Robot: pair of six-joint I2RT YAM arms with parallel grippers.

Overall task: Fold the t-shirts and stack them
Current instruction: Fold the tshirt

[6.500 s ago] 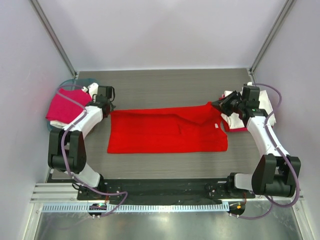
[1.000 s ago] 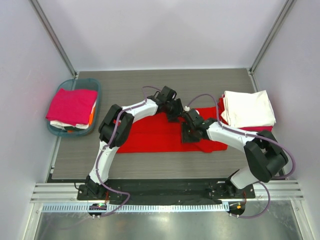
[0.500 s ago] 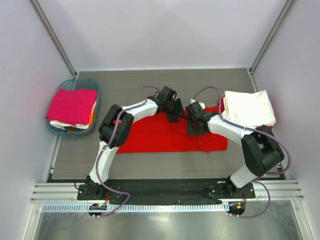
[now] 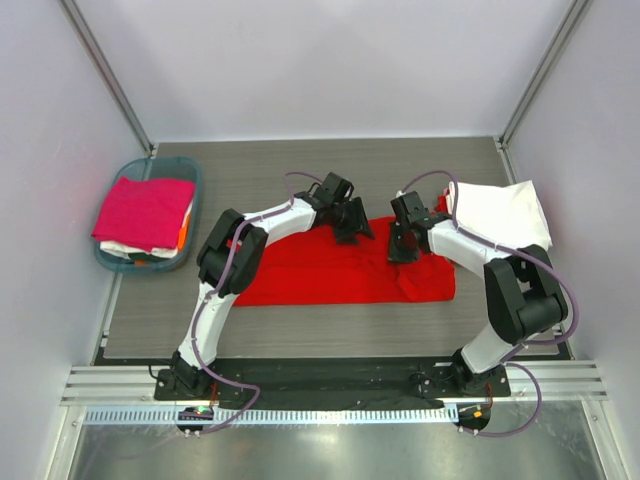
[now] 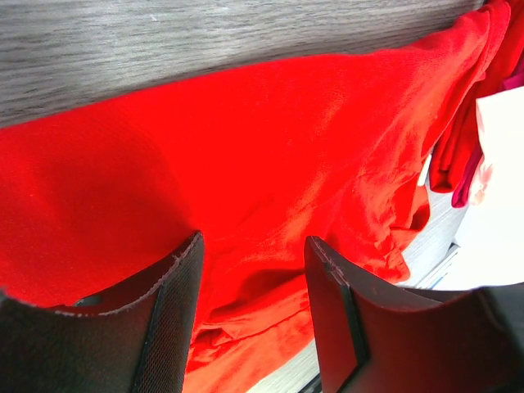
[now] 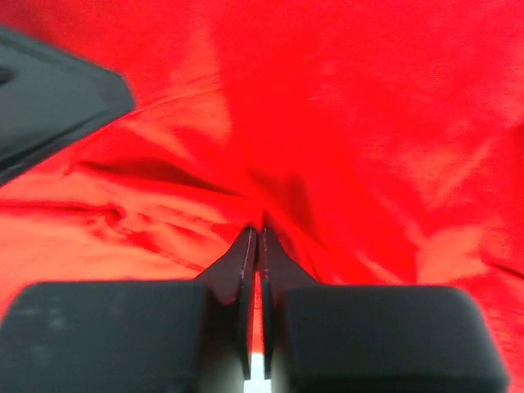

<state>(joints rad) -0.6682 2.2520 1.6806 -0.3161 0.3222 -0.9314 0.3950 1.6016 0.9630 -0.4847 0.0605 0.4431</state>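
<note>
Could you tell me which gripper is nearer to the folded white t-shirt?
Right. The right gripper, on the red t-shirt, sits left of the white t-shirt; the left gripper is farther left.

txt: none legible | labels/brands: none | nums/signs: none | views: top, L wrist, R wrist

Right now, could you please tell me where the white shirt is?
In the top view, the white shirt lies folded at the right, just right of the right hand and beside the red shirt.
</note>
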